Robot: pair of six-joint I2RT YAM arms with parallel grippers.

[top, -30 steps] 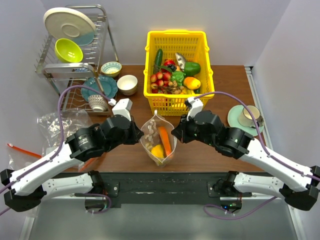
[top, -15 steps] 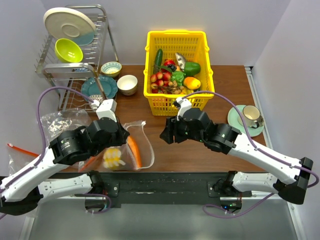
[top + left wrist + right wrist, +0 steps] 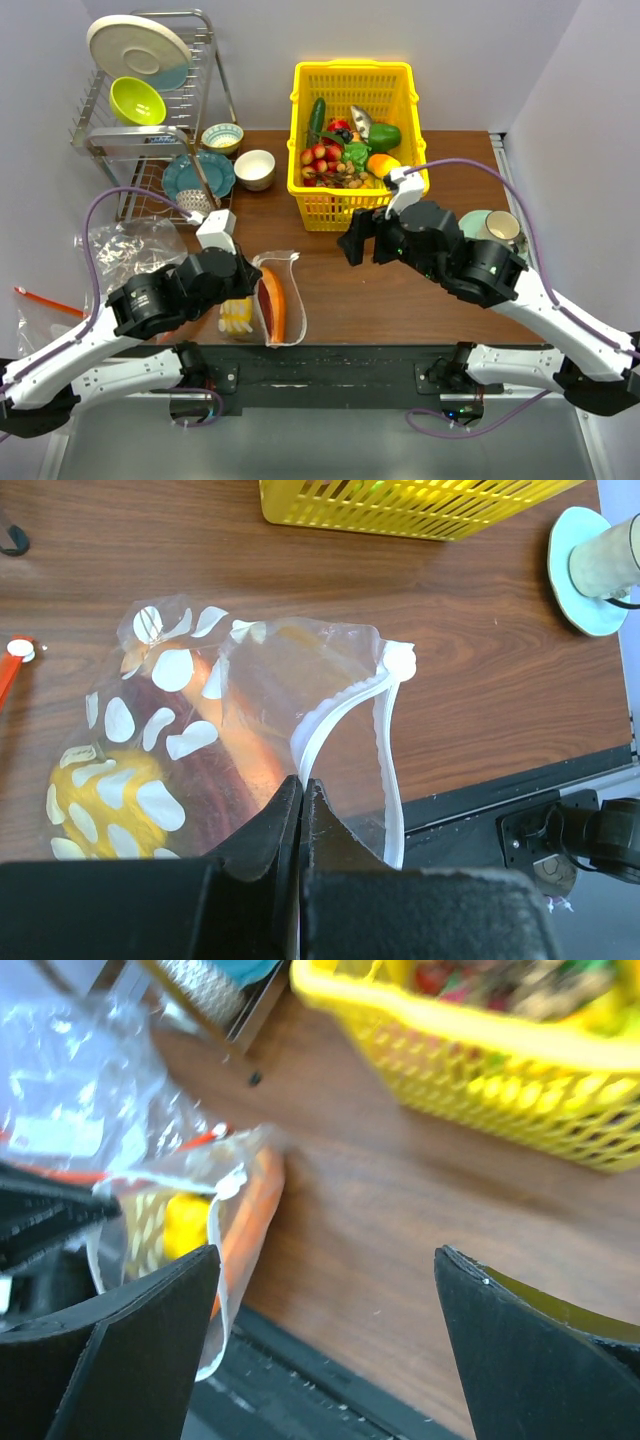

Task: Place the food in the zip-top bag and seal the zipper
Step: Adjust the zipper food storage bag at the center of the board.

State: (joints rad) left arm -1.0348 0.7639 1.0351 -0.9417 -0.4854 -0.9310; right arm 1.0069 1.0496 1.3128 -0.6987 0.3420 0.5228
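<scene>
**Spotter:** White walls, brown wooden worktop [image 3: 420,290], and your zip-top bag [image 3: 270,305] now hangs near the front-left edge. It no longer stands upright between the two arms.

**Operator:** Who has it?

**Spotter:** Only your left pincer [image 3: 301,785], clamped tight on the zipper [image 3: 335,712] at the mouth. Your right pincer [image 3: 328,1255] has let go. Its jaws stand wide apart with nothing in them, over bare wood in front of the yellow basket [image 3: 352,140], well apart from the bag.

**Operator:** What's inside?

**Spotter:** An orange carrot [image 3: 272,305] with a yellow piece [image 3: 235,315] beside it. Through the dots I can't tell you whether that is the pepper or the banana.

**Operator:** Sealed?

**Spotter:** No. In the left wrist view the two halves of the strip curl apart, so the mouth is open. With one side released, you've lost the spread mouth for loading. I judge you either fetch more food from the basket or bring the right pincer back to press the strip closed.
</scene>
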